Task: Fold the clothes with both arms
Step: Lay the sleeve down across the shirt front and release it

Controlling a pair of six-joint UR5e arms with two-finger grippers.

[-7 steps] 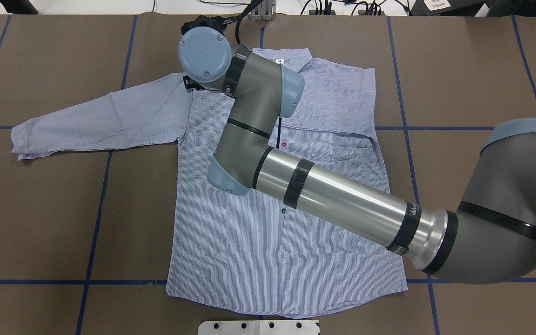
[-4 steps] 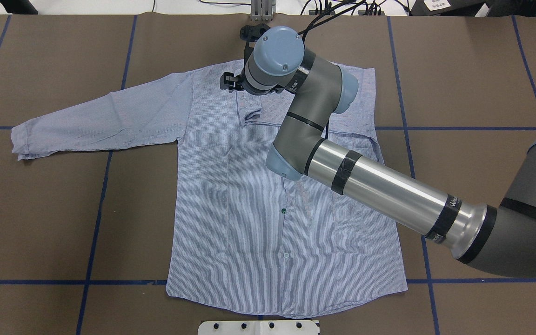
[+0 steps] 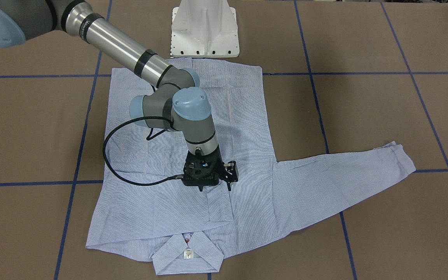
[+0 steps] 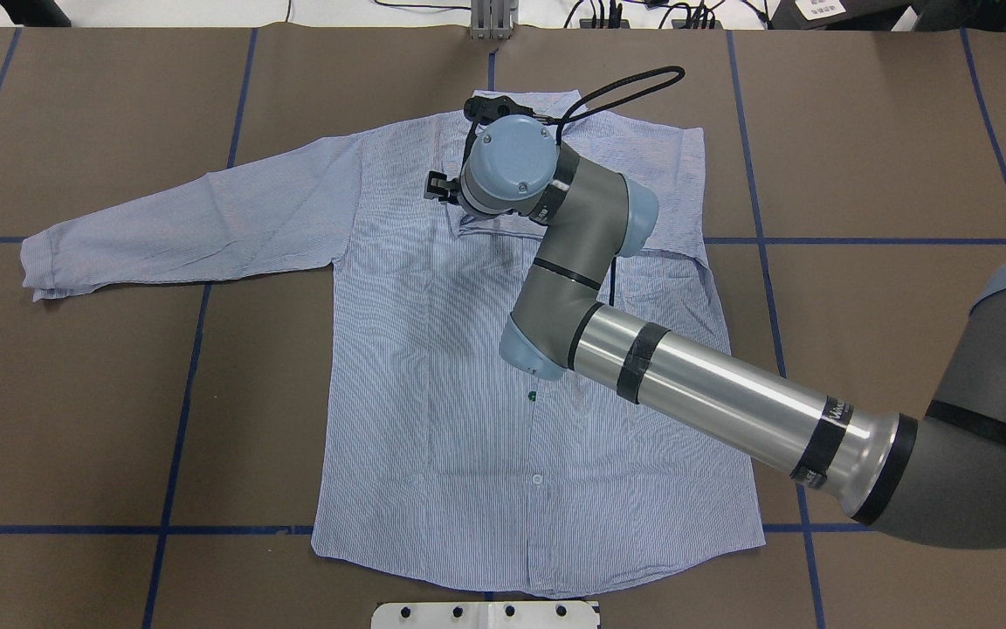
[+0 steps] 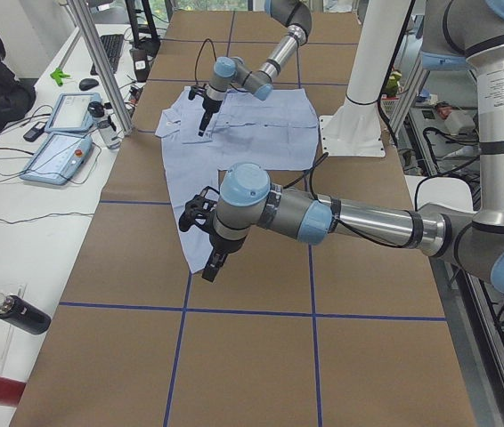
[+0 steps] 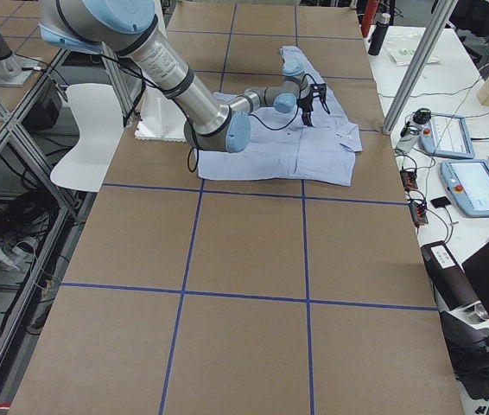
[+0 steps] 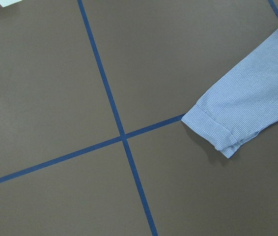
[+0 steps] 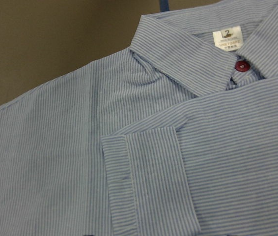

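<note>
**My right end effector** point(image 3: 214, 188): fingers spread wide and empty, pointing down at a slant, poised just above the upper chest of the shirt point(image 4: 433, 393), which lies face up and flat in the middle of the tabletop point(image 4: 75, 419).

**Beneath it:** the right sleeve point(image 3: 158, 217) lies folded across the chest. Its right cuff point(image 8: 149, 182) rests flat and square-ended just below the collar point(image 8: 183, 59). A red button point(image 8: 241, 66) closes the collar under a white label point(image 8: 226, 39).

**My left end effector** point(image 5: 214, 265): it shows only from the side, so I cannot tell whether it is spread or closed. It hangs above the tabletop near the end of the left sleeve point(image 4: 189, 218), which reaches straight out from the body and ends in the left cuff point(image 7: 217, 130).

**Step in hand (judgement):** the sleeve folds. One sleeve is laid in and let go; the other is not yet begun.

**Next move (judgement):**
- My left end effector should come down on the left cuff and pinch the cloth alone, not the sheet under it.
- It should then carry the cuff across the chest to mirror the first fold.
- My right end effector should first come down on the right cuff and pinch it.

**Materials:**
- The shirt is thin, limp woven cloth, light blue with fine white stripes, and shows soft creases.
- The cuffs and collar are doubled and stitched, and look stiffer.
- The tabletop is a matte brown sheet ruled by blue tape lines point(image 7: 104, 88).
</note>
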